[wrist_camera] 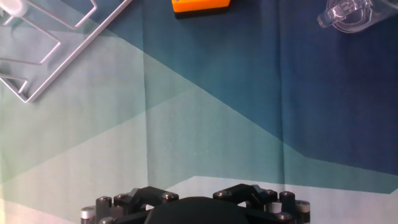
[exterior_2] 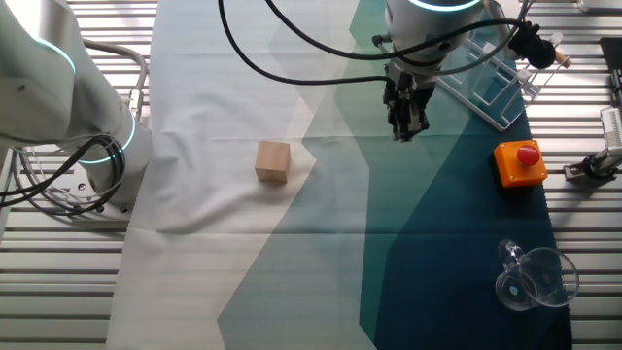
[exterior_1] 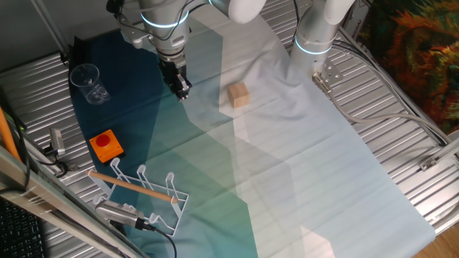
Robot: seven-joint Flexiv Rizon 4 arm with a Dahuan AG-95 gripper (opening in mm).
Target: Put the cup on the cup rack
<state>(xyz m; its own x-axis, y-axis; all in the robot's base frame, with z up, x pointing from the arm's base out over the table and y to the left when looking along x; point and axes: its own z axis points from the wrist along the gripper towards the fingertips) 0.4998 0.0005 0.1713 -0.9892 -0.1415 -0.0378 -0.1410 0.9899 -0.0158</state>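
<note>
The clear cup (exterior_1: pixel 87 82) stands on the dark blue part of the cloth, far left in one fixed view and lower right (exterior_2: pixel 535 277) in the other; the hand view catches it at the top right edge (wrist_camera: pixel 351 12). The white wire cup rack (exterior_1: pixel 143 190) with its wooden rod sits near the front left cloth edge, also seen as the rack (exterior_2: pixel 491 73) and its frame (wrist_camera: pixel 50 43). My gripper (exterior_1: pixel 182 92) hangs well above the teal cloth (exterior_2: pixel 403 131), well apart from both, fingers open with nothing in them. The hand view shows only its base.
An orange block with a red button (exterior_1: pixel 106 145) lies between cup and rack, also seen as the block (exterior_2: pixel 520 162) and its edge (wrist_camera: pixel 200 5). A tan wooden cube (exterior_1: pixel 239 94) sits right of the gripper. A second arm's base (exterior_1: pixel 315 43) stands behind. Ribbed metal surrounds the cloth.
</note>
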